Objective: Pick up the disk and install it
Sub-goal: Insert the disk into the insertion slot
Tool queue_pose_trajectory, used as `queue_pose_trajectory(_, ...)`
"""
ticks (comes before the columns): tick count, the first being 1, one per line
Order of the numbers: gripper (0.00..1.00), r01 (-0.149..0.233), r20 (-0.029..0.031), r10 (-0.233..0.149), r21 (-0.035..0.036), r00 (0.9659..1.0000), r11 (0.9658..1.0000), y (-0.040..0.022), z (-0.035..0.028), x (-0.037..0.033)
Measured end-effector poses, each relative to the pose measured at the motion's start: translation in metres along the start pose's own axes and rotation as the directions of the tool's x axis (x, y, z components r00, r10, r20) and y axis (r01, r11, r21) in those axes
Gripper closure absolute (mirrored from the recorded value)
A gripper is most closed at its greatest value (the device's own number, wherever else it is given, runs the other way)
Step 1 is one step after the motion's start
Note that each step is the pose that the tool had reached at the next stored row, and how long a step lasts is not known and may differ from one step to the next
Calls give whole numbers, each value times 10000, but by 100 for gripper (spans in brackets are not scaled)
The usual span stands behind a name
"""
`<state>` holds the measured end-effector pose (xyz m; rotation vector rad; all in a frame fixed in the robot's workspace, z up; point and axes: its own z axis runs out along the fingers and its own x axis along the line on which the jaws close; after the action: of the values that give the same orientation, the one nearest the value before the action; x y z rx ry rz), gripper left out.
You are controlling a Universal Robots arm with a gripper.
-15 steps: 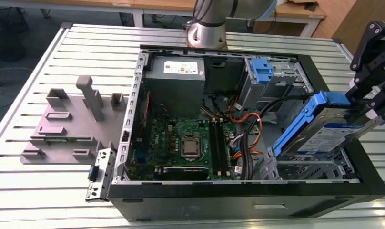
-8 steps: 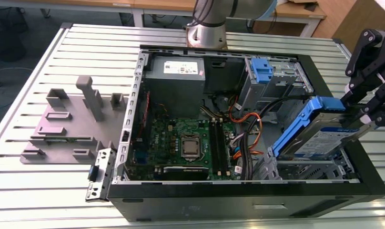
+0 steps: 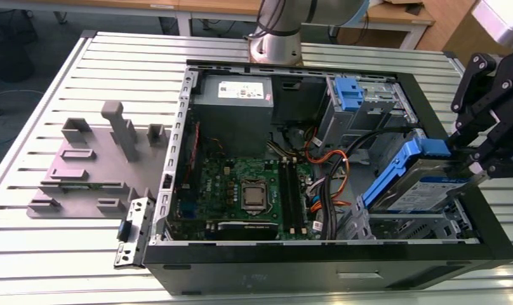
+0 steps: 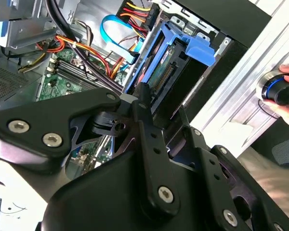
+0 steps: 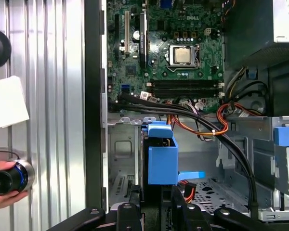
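Over the drive bay [image 3: 409, 222], at the exterior view's right of the open case [image 3: 324, 270], the disk [image 3: 413, 181] is held tilted, with its blue-tabbed end raised. The pincer [image 3: 477, 168] is seen narrowed onto that raised end, and the hold is judged to be at one end only. In the first wrist view the disk [image 5: 161, 154] is seen edge-on above the bay floor, not yet seated.

Black cables [image 5: 233, 144] are noted just beside the disk, between it and the motherboard [image 5: 178, 53]. Orange leads [image 3: 334, 154] are seen near the bay. A bare blue bracket [image 3: 348, 92] is noted in the far cage, well apart. A hand [image 5: 0, 199] is seen on a knob [image 5: 12, 177], on the slatted worktop [image 5: 48, 96] outside the case wall.

Risks, as judged:
- The blue rails may be caught on the bay's edge if the tilt is not matched to the guides. The disk could then be jammed or levered out of the pincer.
- The cables may be pinched or dragged under the disk, since they lie so close.
- Slip or swing is to be expected under any side load, because the grip is taken at one end.
- The connector edge could be struck if contact is made off-line.
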<state>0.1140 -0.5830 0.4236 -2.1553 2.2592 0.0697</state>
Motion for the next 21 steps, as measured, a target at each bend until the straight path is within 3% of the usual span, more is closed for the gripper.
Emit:
queue_pose_trajectory(4, 65, 0, -2, 0, 0, 10000, 10000, -1, 57, 2)
queue_pose_trajectory(13, 65, 0, -2, 0, 0, 10000, 10000, -1, 62, 1)
queue_pose_trajectory(21, 65, 0, 24, 0, -1, 10000, 10000, -4, 198, 8)
